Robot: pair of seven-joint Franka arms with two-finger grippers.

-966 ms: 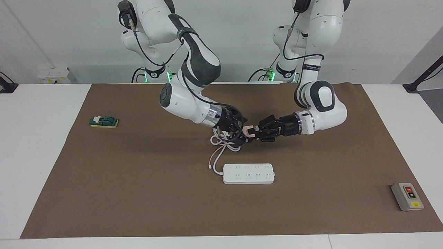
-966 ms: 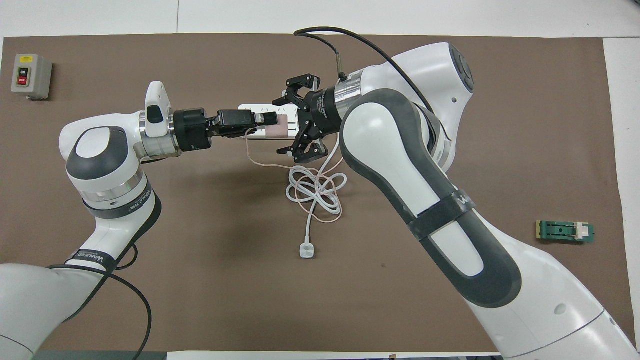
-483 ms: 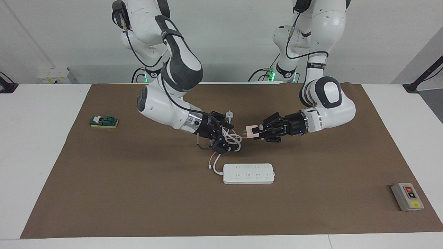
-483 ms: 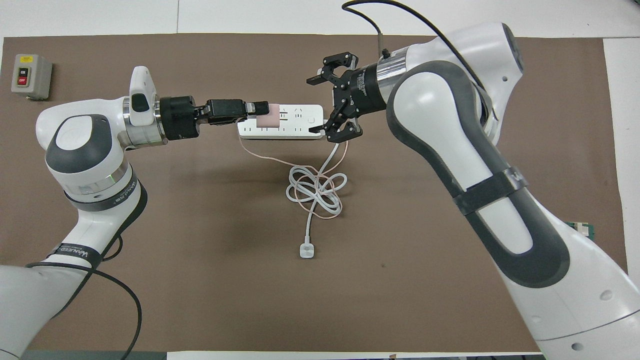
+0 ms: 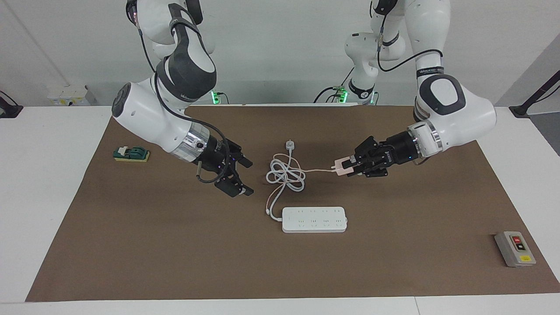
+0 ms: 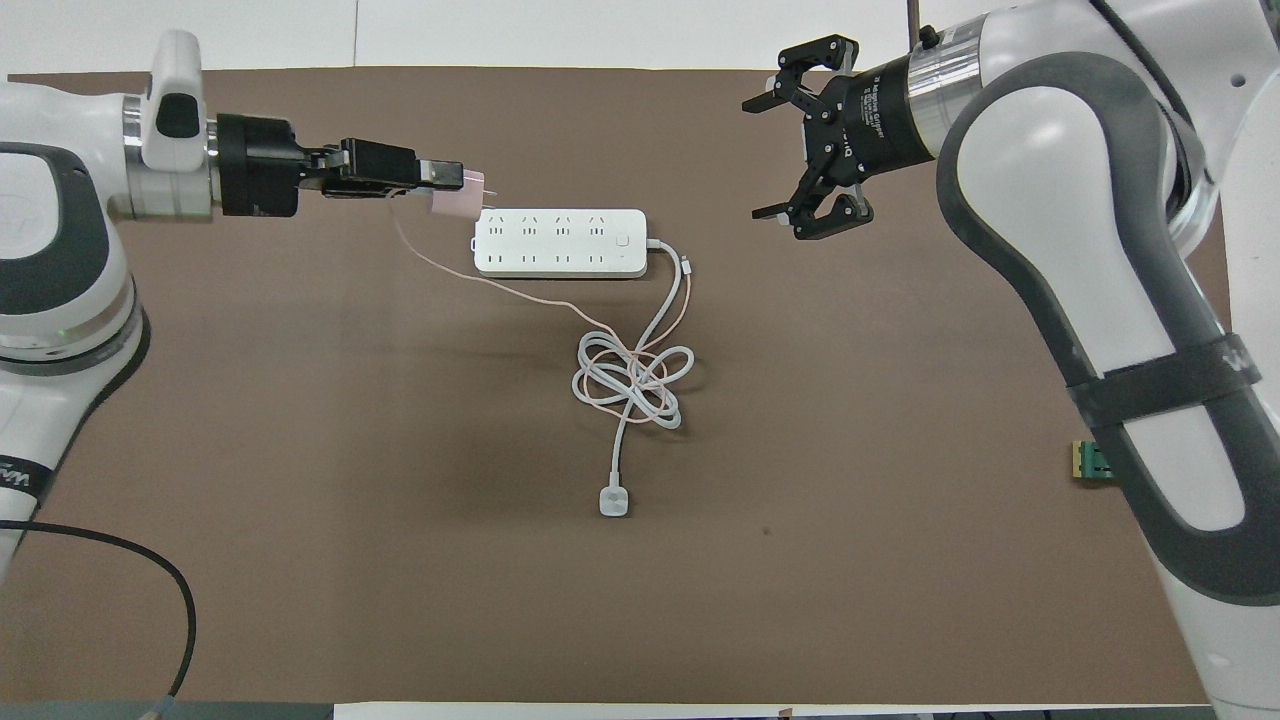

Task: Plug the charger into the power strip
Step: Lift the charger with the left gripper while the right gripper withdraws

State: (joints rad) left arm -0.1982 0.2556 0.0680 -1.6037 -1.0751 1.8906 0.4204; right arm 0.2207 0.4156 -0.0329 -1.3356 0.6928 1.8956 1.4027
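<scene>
My left gripper (image 5: 348,168) (image 6: 447,184) is shut on the charger (image 5: 340,166) (image 6: 454,204), a small pale-pink cube, and holds it in the air over the mat beside the power strip's end toward the left arm. Its thin pink cable (image 5: 317,170) (image 6: 520,294) trails to a coil of cords. The power strip (image 5: 314,219) (image 6: 560,242) lies flat on the brown mat, white, with two rows of sockets. My right gripper (image 5: 244,177) (image 6: 778,155) is open and empty, raised over the mat toward the right arm's end, apart from the strip.
A coil of white and pink cords (image 5: 285,175) (image 6: 632,375) lies nearer to the robots than the strip, ending in a small white plug (image 5: 288,144) (image 6: 613,501). A grey switch box (image 5: 515,248) and a green block (image 5: 131,153) sit at opposite ends of the mat.
The right gripper has drawn away toward the right arm's end. The left gripper has pulled back toward its own end, carrying the charger.
</scene>
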